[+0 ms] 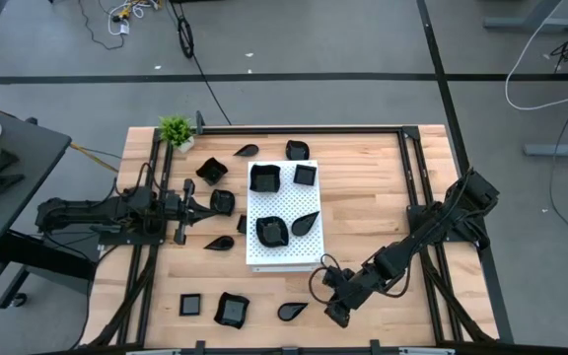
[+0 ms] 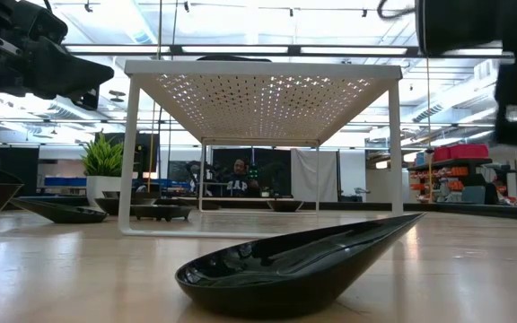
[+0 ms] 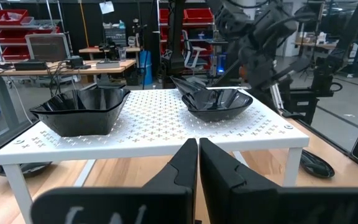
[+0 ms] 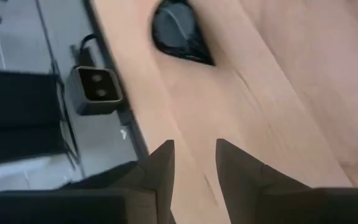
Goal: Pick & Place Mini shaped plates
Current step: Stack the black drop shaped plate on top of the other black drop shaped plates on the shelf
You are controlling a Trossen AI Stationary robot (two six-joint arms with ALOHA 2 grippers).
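Several glossy black mini shaped plates lie on the wooden table and on the white perforated board (image 1: 284,202). A teardrop plate (image 1: 291,312) rests on its underside near the table's front edge; it also shows close up in the low view (image 2: 294,265) and in the right wrist view (image 4: 179,31). My right gripper (image 1: 335,316) hovers just right of it, slanting down over bare wood, open (image 4: 194,149) with nothing between its fingers. At the table's left, my left gripper (image 1: 211,208) waits level and shut (image 3: 197,144), facing the board.
The board stands on thin legs (image 2: 133,152) mid-table and carries a few plates (image 1: 264,177) (image 1: 271,230). A square plate (image 1: 191,305) and a wavy plate (image 1: 232,310) lie at the front left. A small green plant (image 1: 176,130) stands at the far left corner. A small camera (image 4: 95,90) sits at the front edge.
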